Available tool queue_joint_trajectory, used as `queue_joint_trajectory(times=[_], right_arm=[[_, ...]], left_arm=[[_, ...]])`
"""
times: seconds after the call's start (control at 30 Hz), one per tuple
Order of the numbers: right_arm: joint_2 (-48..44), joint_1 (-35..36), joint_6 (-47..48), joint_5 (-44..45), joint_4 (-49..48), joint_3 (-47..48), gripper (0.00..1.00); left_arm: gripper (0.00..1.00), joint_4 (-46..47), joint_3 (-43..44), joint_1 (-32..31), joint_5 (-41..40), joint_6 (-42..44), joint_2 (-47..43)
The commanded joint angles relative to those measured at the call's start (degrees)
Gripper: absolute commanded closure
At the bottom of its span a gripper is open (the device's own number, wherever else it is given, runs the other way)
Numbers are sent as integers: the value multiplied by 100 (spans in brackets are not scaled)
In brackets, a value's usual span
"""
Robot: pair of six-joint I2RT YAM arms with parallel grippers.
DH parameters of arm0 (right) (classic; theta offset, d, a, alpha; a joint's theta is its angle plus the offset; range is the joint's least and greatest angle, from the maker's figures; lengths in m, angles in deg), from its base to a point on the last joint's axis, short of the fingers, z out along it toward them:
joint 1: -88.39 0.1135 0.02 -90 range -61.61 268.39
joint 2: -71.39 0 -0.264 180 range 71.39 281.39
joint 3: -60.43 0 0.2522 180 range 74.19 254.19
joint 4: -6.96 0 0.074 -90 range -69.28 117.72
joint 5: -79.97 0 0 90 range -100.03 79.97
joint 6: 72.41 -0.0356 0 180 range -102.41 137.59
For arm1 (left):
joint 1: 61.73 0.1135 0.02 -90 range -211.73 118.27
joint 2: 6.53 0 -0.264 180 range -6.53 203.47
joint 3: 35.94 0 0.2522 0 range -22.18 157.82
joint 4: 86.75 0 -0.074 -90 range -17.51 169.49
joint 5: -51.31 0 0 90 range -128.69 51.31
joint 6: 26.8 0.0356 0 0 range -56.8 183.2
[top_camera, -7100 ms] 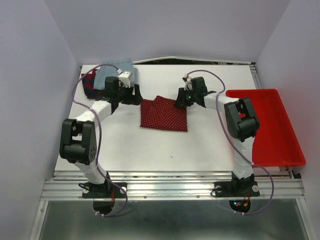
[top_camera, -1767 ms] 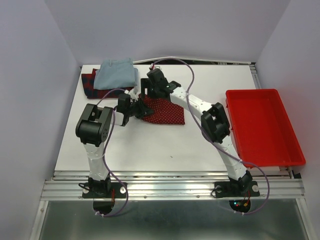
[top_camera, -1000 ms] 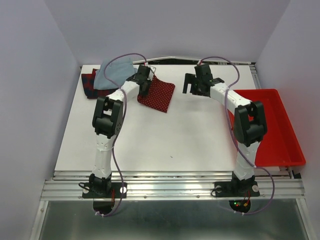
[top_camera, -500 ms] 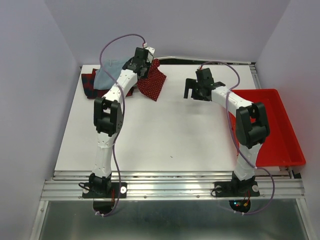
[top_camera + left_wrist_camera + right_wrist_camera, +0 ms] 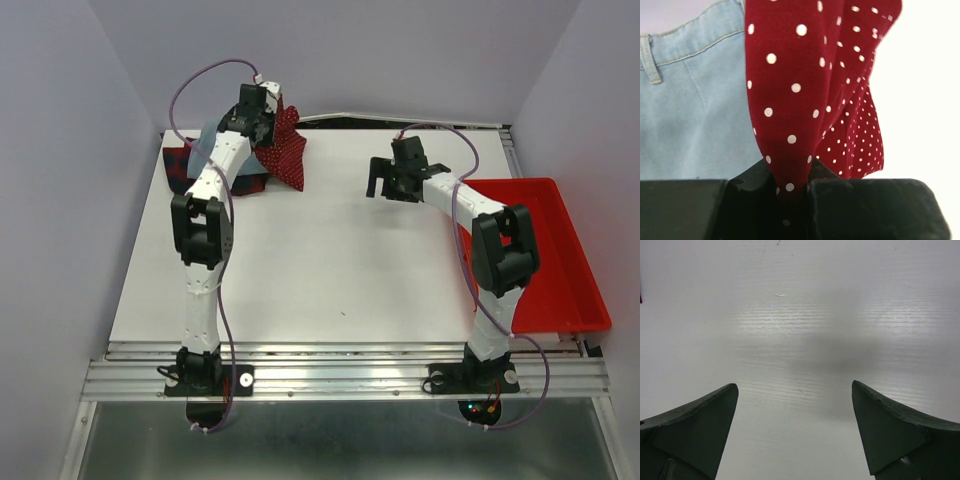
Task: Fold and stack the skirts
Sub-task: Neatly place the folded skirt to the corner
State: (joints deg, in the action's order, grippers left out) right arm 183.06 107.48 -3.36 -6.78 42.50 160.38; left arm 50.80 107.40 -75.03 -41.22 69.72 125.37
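Table (image 5: 330, 270); outstretched left gripper (image 5: 790, 175) clamps dotted skirt (image 5: 790, 90).

no readable text, labels, brands or numbers anywhere

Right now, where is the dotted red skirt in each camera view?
Top external: the dotted red skirt hangs from the left claw, upper left, beside the pale blue skirt.
Left wrist: it fills the centre, pinched in the claw at the bottom edge.
Right wrist: no skirt to make out, only the table between the open right claw.
Shared landmark: the pale blue skirt, on the left in the left wrist view too.
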Motion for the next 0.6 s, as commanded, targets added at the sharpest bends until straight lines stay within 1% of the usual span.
queue_joint_trajectory(times=[0.0,0.3,0.4,0.43,0.57], right_arm=[[-94,-37,29,-78,-253,38,0],[-41,-37,56,-78,-236,38,0],[-41,-37,47,-70,-244,47,0],[-32,-37,56,-78,-227,55,0],[-23,-37,56,-78,-227,47,0]], left_arm=[[100,267,340,318,462,-204,-841],[100,697,155,820,1780,-590,-1140],[100,715,77,969,1948,-617,-1131],[100,794,-37,1074,2097,-861,-1148],[100,891,-143,1277,2370,-1004,-1105]])
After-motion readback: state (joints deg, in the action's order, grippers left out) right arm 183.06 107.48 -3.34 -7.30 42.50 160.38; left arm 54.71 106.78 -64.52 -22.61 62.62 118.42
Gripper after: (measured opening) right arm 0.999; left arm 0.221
